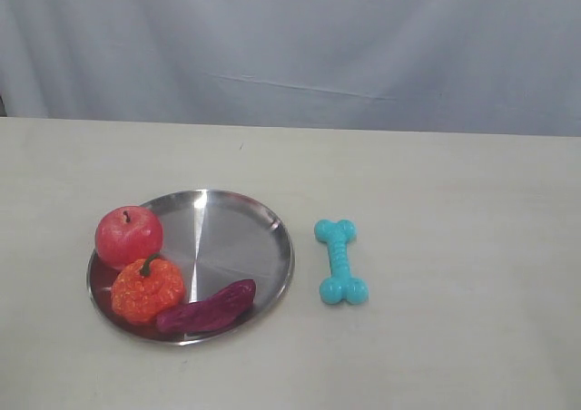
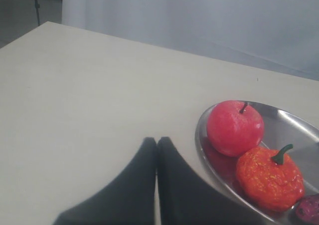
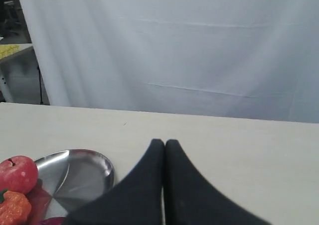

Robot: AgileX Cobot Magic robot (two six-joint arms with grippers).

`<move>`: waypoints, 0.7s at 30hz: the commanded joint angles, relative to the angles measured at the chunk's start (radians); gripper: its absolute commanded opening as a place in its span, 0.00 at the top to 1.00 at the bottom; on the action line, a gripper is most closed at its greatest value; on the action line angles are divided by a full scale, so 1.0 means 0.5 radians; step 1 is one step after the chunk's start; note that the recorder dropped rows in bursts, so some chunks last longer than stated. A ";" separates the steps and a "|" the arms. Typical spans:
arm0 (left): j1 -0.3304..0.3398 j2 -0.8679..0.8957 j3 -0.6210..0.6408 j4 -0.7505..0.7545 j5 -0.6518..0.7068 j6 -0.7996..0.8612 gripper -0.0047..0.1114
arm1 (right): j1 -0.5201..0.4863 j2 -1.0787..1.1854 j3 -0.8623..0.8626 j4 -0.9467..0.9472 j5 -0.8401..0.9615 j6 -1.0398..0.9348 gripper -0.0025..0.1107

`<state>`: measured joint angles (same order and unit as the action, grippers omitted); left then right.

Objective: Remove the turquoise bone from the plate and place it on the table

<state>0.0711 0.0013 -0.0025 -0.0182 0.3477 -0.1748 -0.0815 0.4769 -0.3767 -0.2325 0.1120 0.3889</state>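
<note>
From where I sit, the job looks finished. The turquoise bone (image 1: 341, 261) lies flat on the table (image 1: 454, 183), right of centre in the exterior view and just beside the plate (image 1: 231, 229) but clear of its rim, with one knobbed end towards the top of the frame. On the plate I count only a red apple (image 1: 129, 236), an orange pumpkin toy (image 1: 147, 289) and a purple sweet potato (image 1: 207, 308), all crowded into its lower-left part.

Neither arm shows in the exterior view. In the wrist views the left gripper (image 2: 156, 141) has its fingers pressed together with nothing between them, and the right gripper (image 3: 165, 143) is the same — both empty.

So the step in hand, as I judge it, is the close-out after the release. The next move calls for very little — I'd keep both arms back from the bone and the plate, so nothing gets nudged.
</note>
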 commanded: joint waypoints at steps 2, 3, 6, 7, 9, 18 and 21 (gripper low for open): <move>-0.012 -0.003 0.005 -0.007 -0.011 -0.004 0.96 | -0.011 -0.143 0.271 -0.030 -0.406 -0.191 0.98; -0.012 -0.003 0.005 -0.007 -0.011 -0.004 0.96 | -0.011 -0.194 0.305 -0.030 -0.422 -0.220 0.98; -0.012 -0.003 0.005 -0.007 -0.011 -0.004 0.96 | -0.014 -0.323 0.343 0.018 -0.384 -0.273 0.98; -0.012 -0.003 0.005 -0.007 -0.011 -0.004 0.96 | -0.024 -0.368 0.343 0.079 -0.337 -0.322 0.98; -0.012 -0.003 0.005 -0.007 -0.011 -0.004 0.96 | -0.057 -0.446 0.343 0.221 -0.267 -0.452 0.98; -0.012 -0.003 0.005 -0.007 -0.011 -0.004 0.96 | -0.287 -0.615 0.488 0.290 -0.208 -0.582 0.98; -0.012 -0.003 0.005 -0.007 -0.011 -0.004 0.96 | -0.333 -0.670 0.583 0.290 -0.206 -0.664 0.98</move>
<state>0.0711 0.0013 -0.0025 -0.0182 0.3477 -0.1748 -0.2282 0.1637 -0.1183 -0.0921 0.0000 0.0965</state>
